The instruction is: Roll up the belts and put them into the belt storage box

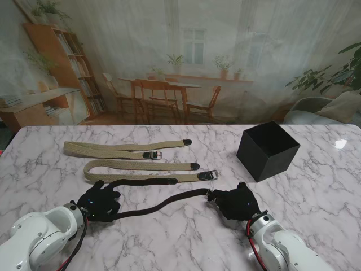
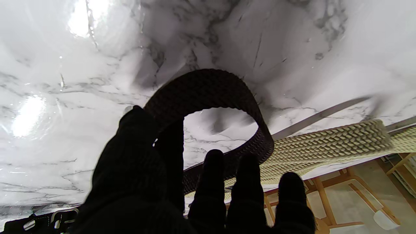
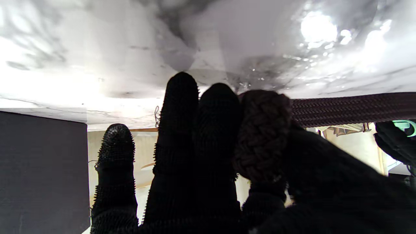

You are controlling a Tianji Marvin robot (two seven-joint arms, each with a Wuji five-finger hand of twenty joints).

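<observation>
while the big marble table (image 1: 316, 203) holds everything, the black box (image 1: 267, 149) sits at the far right, open at the top, ready for rolled belts. two tan belts (image 1: 124, 149) lie flat at the far left, one nearer than the other, both well apart from the box and not yet rolled.

the dark belt (image 1: 163, 203) is the one in work. it runs across the near part of the table, between the two hands, and bends back in a loop at the left end.

the right hand (image 1: 236, 204) sits near the middle. its fingers (image 3: 182, 107) are clamped on a small tight roll of the dark belt, i think so the roll does not spring open. the box is just to its far right.

the left hand (image 1: 100, 201) is at the near left. its thumb presses on the looped end, but the other fingers (image 2: 213, 169) stick out straight, side by side. i cannot tell if it truly grips the belt. it seems to keep the strap straight so it can roll up neatly.
</observation>
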